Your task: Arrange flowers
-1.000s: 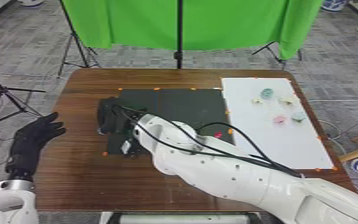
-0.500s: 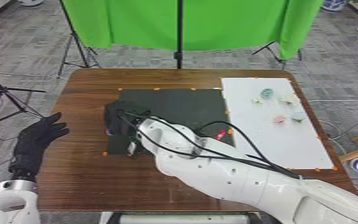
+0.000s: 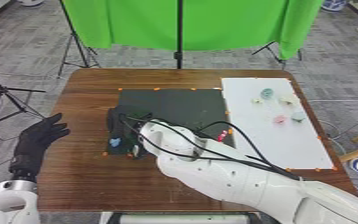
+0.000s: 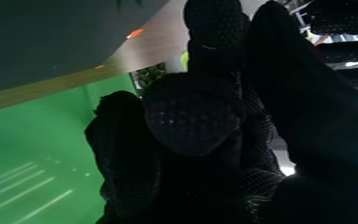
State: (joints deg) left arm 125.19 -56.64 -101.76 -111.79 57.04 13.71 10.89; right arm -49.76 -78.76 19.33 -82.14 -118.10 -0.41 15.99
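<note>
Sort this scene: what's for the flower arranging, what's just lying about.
Likely for the job:
- pastel flower-like pieces
- white sheet
- dark mat
- pinkish-red piece
- small blue piece

Likely just about:
- green cloth
- black stand

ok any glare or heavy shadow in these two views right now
Head view: fairly even light, the white sheet bright, the black mat without obvious glare. Right wrist view: pale streaks, likely glare, across the green cloth; the right robot hand mostly very dark.
</note>
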